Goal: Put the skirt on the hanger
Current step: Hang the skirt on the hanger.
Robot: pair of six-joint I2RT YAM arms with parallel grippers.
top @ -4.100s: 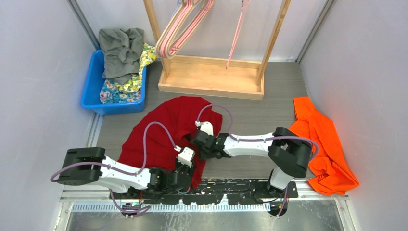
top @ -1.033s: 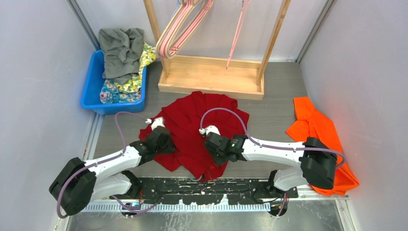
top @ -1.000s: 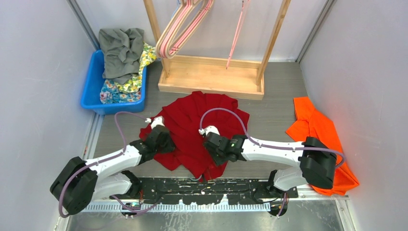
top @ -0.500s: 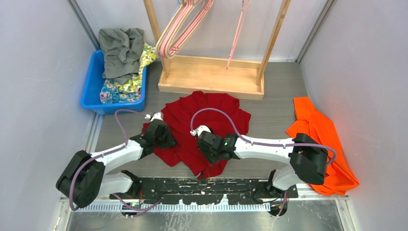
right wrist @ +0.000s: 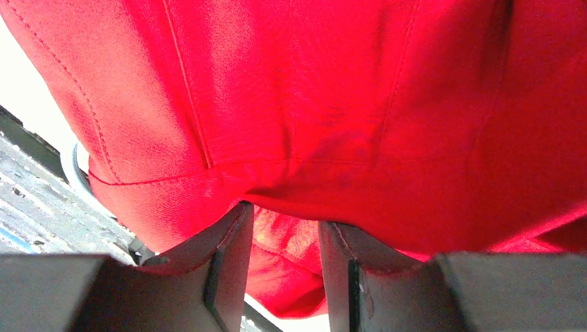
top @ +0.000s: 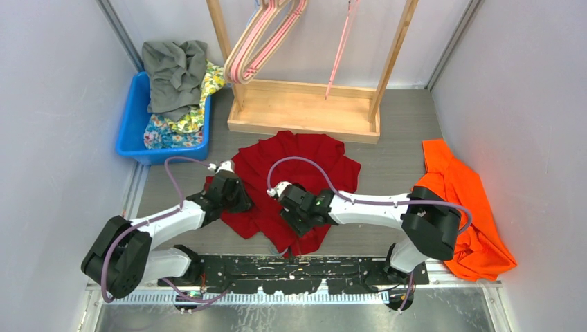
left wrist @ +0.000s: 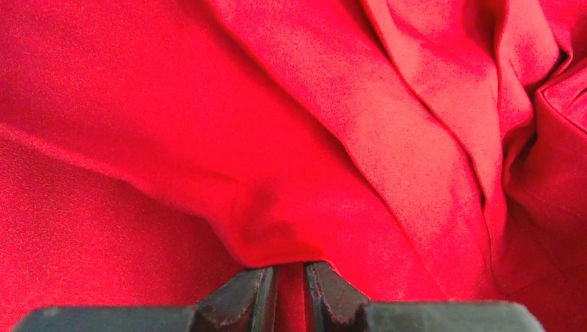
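My left gripper is closed down narrow at a fold of the red skirt, its fingertips still a little apart at the skirt's left edge. My right gripper stands a little wider, its fingers open around a bunched, stitched part of the same skirt near the front edge. That part may be the waistband or a hem; the close view does not let me tell which. There the cloth is raised, draping over my fingertips. The skirt lies spread and creased on the grey table, just in front of the wooden rack, and off the pink hangers that hang from it. An orange garment lies to the right, and a blue bin of clothes sits at the far left.
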